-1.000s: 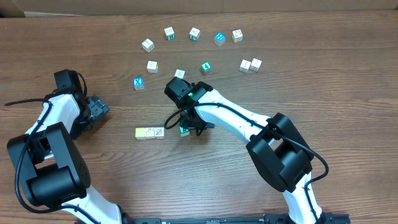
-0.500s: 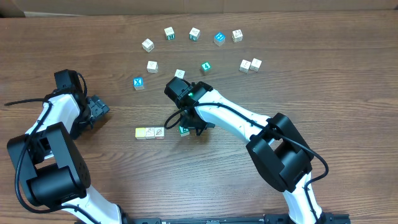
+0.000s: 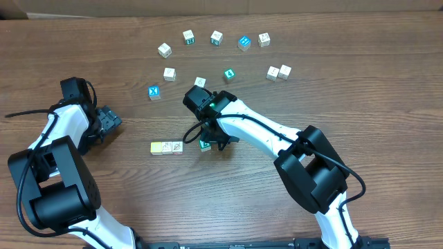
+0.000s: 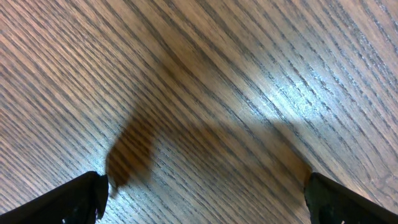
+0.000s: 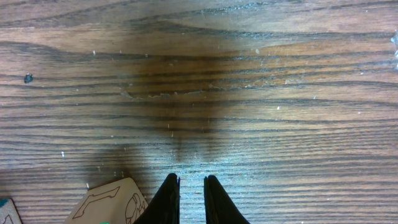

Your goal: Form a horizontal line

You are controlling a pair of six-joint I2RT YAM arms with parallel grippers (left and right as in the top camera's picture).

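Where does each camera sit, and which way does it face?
Overhead: above the table, looking straight down at scattered cubes, left arm and right arm.
Left wrist: on the left gripper, facing down at bare wood; its fingertips show wide apart.
Right wrist: on the right gripper, facing down at wood; fingers nearly together, a line-drawn cube beside.
Shared: overhead and right wrist both show the right gripper.

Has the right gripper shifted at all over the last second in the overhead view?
No. The right gripper sits just as far to the right of the pale yellow cube as in both earlier overhead pictures.
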